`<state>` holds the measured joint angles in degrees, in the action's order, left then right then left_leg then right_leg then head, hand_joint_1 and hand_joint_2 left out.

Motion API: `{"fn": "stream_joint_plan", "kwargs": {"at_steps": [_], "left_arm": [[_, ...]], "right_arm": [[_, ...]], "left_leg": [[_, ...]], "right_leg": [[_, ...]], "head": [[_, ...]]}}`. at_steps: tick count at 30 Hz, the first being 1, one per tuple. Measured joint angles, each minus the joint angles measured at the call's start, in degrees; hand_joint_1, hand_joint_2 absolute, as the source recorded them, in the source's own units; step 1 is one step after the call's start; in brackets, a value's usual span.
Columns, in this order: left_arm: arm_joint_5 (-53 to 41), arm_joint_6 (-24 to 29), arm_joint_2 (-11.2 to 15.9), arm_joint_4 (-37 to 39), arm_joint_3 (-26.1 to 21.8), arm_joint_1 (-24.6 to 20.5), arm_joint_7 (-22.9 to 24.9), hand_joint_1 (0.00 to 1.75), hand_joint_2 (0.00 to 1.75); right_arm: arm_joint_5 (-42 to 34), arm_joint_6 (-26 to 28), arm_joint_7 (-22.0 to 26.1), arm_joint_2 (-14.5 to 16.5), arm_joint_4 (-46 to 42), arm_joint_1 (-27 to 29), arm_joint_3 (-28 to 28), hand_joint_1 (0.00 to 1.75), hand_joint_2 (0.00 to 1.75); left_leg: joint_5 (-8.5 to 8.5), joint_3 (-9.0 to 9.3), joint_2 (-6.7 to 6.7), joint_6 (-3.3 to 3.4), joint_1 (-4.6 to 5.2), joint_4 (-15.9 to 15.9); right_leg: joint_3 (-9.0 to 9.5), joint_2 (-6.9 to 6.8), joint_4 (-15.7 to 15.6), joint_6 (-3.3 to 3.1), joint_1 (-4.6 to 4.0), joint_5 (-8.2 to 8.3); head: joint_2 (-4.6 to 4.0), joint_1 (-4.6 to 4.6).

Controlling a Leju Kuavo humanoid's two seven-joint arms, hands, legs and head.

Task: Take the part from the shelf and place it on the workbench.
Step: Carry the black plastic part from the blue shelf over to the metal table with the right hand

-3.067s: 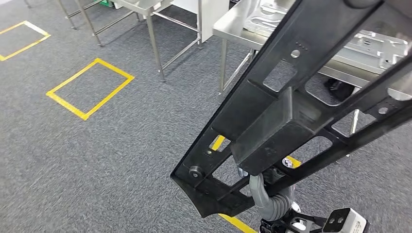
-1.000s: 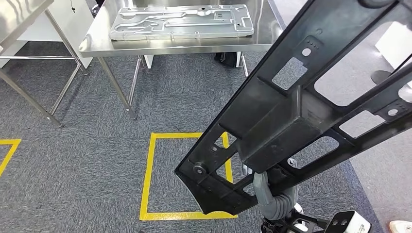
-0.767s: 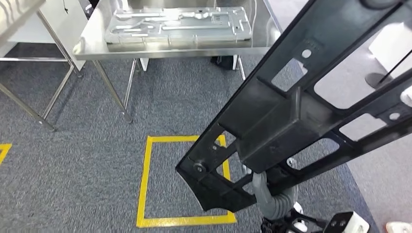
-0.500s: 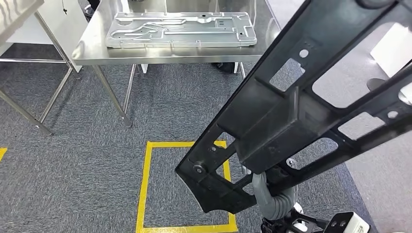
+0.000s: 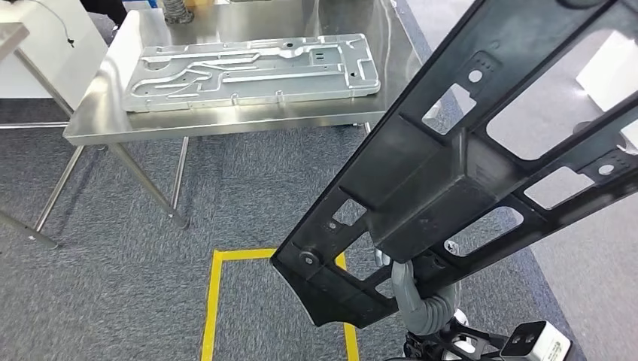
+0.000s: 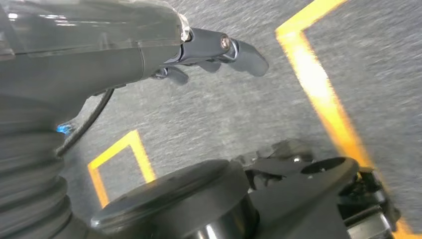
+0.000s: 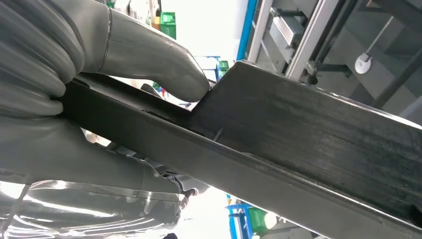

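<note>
The part is a long black frame with cut-outs, running tilted across the right of the head view, from low in the middle up to the far right. My right hand grips it, thumb pressed on its upper face and the other fingers beneath the bar. Under the frame, the right wrist's grey ribbed cover sticks out. The steel workbench stands ahead to the left. My left hand hangs over the carpet with its fingers apart and nothing in them.
A large silver machined plate covers much of the workbench top. The bench's thin steel legs reach the grey carpet. A yellow tape square marks the floor in front. A white table stands at far left.
The camera has moved: the workbench now lies lower and further left in the picture and looks nearer. The black frame keeps its place in my right hand.
</note>
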<state>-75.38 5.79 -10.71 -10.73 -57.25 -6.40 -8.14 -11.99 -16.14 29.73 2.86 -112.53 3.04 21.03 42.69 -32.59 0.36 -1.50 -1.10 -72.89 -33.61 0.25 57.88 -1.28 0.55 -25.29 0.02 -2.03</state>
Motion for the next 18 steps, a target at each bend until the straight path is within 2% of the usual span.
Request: {"fn": "stream_joint_plan", "kwargs": {"at_steps": [1, 2, 3, 4, 5, 6, 7, 9, 10, 11, 13, 14, 15, 16, 17, 18], "left_arm": [[0.07, 0.04, 0.0, 0.0, -0.03, -0.05, -0.08, 0.0, 1.75], [0.1, 0.07, 0.0, 0.0, -0.05, -0.13, -0.15, 0.0, 1.75], [0.13, 0.1, 0.02, 0.0, -0.06, -0.16, -0.19, 0.0, 1.75], [0.19, 0.12, 0.04, 0.0, -0.09, -0.13, -0.24, 0.0, 1.75], [0.25, 0.12, 0.06, -0.01, -0.14, -0.2, -0.29, 0.0, 1.75], [0.26, 0.13, 0.08, -0.05, -0.17, -0.4, -0.31, 0.0, 1.75], [0.26, 0.14, 0.09, -0.11, -0.21, -0.65, -0.31, 0.0, 1.75], [0.22, 0.15, 0.03, -0.26, -0.24, -1.1, -0.29, 0.0, 1.75], [0.23, 0.16, 0.01, -0.3, -0.25, -1.07, -0.28, 0.0, 1.75], [0.25, 0.21, -0.01, -0.32, -0.27, -0.95, -0.29, 0.0, 1.75], [0.32, 0.29, 0.01, -0.33, -0.32, -0.46, -0.36, 0.0, 1.75], [0.36, 0.32, -0.02, -0.33, -0.35, -0.21, -0.44, 0.0, 1.75], [0.36, 0.27, -0.06, -0.33, -0.38, -0.01, -0.51, 0.0, 1.75], [0.35, 0.23, -0.13, -0.33, -0.4, 0.16, -0.58, 0.0, 1.75], [0.3, 0.19, -0.21, -0.33, -0.4, 0.26, -0.62, 0.0, 1.75], [0.25, 0.15, -0.28, -0.33, -0.41, 0.36, -0.62, 0.0, 1.75]], "right_arm": [[-0.09, 0.11, 0.02, -0.01, 0.1, -0.01, 0.0, 1.75, 1.75], [-0.16, 0.25, 0.04, -0.03, 0.2, -0.01, 0.0, 1.75, 1.75], [-0.2, 0.37, 0.08, -0.06, 0.31, 0.01, -0.01, 1.75, 1.75], [-0.22, 0.47, 0.15, -0.11, 0.43, 0.02, -0.01, 1.75, 1.75], [-0.22, 0.57, 0.25, -0.16, 0.51, 0.04, -0.01, 1.75, 1.75], [-0.21, 0.67, 0.35, -0.21, 0.46, 0.09, -0.01, 1.75, 1.75], [-0.2, 0.78, 0.5, -0.24, 0.29, 0.07, 0.02, 1.75, 1.75], [-0.19, 1.03, 0.8, -0.27, -0.3, 0.03, 0.08, 1.75, 1.75], [-0.2, 1.14, 0.96, -0.32, -0.5, -0.02, 0.1, 1.75, 1.75], [-0.2, 1.23, 1.1, -0.43, -0.59, 0.05, 0.1, 1.75, 1.75], [-0.14, 1.37, 1.37, -0.79, -0.6, 0.52, 0.04, 1.75, 1.75], [-0.09, 1.46, 1.54, -0.99, -0.59, 0.86, 0.01, 1.75, 1.75], [-0.02, 1.58, 1.72, -1.18, -0.58, 1.18, -0.07, 1.75, 1.75], [0.05, 1.72, 1.89, -1.34, -0.57, 1.42, -0.15, 1.75, 1.75], [0.1, 1.9, 2.02, -1.48, -0.6, 1.61, -0.26, 1.75, 1.75], [0.16, 2.07, 2.11, -1.61, -0.62, 1.8, -0.39, 1.75, 1.75]], "left_leg": [[1.61, -1.48, 0.0, 0.23, 0.1, 1.32], [1.06, -2.51, 0.0, 0.56, 0.23, 3.43], [-2.49, -3.19, 0.01, 1.04, 0.42, 6.17], [-7.99, -3.55, -0.03, 1.53, 0.7, 9.05], [-12.68, -3.57, -0.09, 1.98, 1.0, 11.24], [-16.1, -3.33, -0.16, 2.39, 1.22, 12.78], [-17.31, -2.92, -0.28, 2.69, 1.38, 13.5], [-16.89, -1.43, -0.46, 3.43, 1.22, 13.93], [-16.81, -0.76, -0.48, 3.79, 1.11, 14.06], [-16.64, -0.06, -0.48, 4.09, 0.97, 14.17], [-15.82, 0.79, -0.44, 4.28, 0.91, 14.3], [-15.38, 1.22, -0.5, 4.24, 0.89, 14.33], [-14.9, 1.66, -0.6, 4.17, 0.87, 14.33], [-14.41, 2.16, -0.69, 4.05, 0.84, 14.33], [-13.88, 2.77, -0.75, 3.9, 0.78, 14.33], [-13.32, 3.32, -0.77, 3.7, 0.72, 14.35]], "right_leg": [[1.53, 0.12, -0.05, -0.03, -0.13, -1.11], [3.01, 0.16, -0.08, -0.03, -0.26, -2.2], [4.29, 0.17, -0.14, -0.02, -0.35, -3.23], [5.45, 0.28, -0.09, 0.08, -0.49, -4.2], [6.34, 0.52, -0.16, 0.33, -0.56, -5.18], [7.18, 0.7, -0.04, 0.68, -0.56, -5.79], [7.74, 0.88, 0.41, 1.16, -0.55, -5.95], [7.82, 0.78, 2.43, 1.99, -0.48, -5.57], [6.98, 0.67, 4.47, 2.27, -0.45, -5.57], [5.61, 0.54, 7.18, 2.46, -0.39, -6.31], [1.35, 0.37, 13.55, 2.87, -0.05, -9.61], [-0.76, 0.32, 15.77, 3.17, 0.12, -11.45], [-2.32, 0.25, 16.51, 3.42, 0.24, -12.57], [-3.07, 0.18, 15.49, 3.57, 0.31, -12.46], [-3.04, 0.1, 12.82, 3.57, 0.34, -10.88], [-2.53, -0.02, 9.05, 3.44, 0.34, -7.89]], "head": [[0.0, 0.0], [0.0, 0.0], [0.0, 0.01], [0.0, 0.02], [0.0, 0.02], [0.0, 0.02], [0.0, 0.02], [-0.01, 0.01], [-0.01, 0.01], [-0.01, 0.01], [0.0, 0.02], [0.0, 0.02], [0.0, 0.02], [0.0, 0.02], [0.0, 0.02], [-0.01, 0.02]]}}
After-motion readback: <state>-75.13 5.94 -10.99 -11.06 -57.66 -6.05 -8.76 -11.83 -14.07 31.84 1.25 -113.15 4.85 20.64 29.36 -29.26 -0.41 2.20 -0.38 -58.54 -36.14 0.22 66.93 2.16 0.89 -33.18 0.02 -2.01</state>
